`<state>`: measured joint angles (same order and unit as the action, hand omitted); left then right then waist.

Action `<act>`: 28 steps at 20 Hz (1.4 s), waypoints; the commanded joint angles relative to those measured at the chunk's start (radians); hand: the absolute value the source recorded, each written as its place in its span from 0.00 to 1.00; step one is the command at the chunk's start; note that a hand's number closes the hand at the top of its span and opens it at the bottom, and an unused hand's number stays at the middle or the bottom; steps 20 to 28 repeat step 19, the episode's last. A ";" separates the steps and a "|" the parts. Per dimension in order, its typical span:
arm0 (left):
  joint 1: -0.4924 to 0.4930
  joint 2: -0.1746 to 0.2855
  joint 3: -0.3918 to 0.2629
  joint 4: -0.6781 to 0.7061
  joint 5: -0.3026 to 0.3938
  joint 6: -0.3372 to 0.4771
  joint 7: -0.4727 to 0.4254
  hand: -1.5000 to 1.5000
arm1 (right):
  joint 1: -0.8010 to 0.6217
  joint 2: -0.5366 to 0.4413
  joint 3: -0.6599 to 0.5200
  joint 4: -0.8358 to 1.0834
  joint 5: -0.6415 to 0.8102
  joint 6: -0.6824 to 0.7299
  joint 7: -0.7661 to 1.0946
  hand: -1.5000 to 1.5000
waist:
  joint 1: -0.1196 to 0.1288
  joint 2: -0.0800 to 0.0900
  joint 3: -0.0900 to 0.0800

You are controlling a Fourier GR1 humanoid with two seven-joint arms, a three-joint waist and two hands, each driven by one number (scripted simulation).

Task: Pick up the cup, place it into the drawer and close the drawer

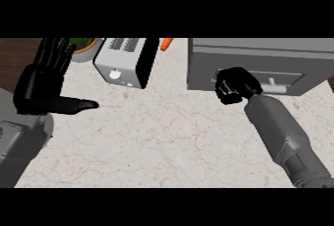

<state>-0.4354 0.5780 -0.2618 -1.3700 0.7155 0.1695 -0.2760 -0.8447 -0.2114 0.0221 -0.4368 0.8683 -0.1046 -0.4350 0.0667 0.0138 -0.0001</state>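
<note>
- While the counter [163,145] spreads widest, the grey drawer [261,57] sits at its far right.
- Left hand [39,84] rests released at the left edge, fingers up.
- Right hand [235,86], clenched on nothing visible, meets the drawer's front beside its handle [280,88].

On the pale marble tabletop [163,141], a grey metal drawer cabinet [261,57] sits upper right. A white boxy toaster [123,62] stands upper centre-left, an orange carrot [166,43] just right of its far end, a potted green plant [90,49] at its left.
</note>
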 commanded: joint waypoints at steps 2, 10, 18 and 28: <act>-0.006 -0.019 -0.006 -0.003 -0.010 -0.024 -0.009 0.00 | -0.126 -0.070 -0.066 0.150 -0.022 0.037 0.015 1.00 | 0.017 0.020 0.003; -0.003 -0.022 -0.012 0.010 -0.003 -0.068 -0.003 0.00 | -0.144 -0.096 -0.110 0.167 -0.065 0.043 -0.012 1.00 | 0.047 0.037 0.005; 0.030 -0.051 -0.021 0.013 -0.004 -0.088 -0.035 0.00 | -0.140 -0.148 -0.145 0.161 -0.100 0.069 -0.087 1.00 | 0.059 0.042 0.004; 0.005 -0.059 -0.019 0.007 -0.009 -0.061 -0.021 0.00 | -0.130 -0.129 -0.146 0.165 -0.101 0.049 -0.086 1.00 | 0.052 0.039 0.005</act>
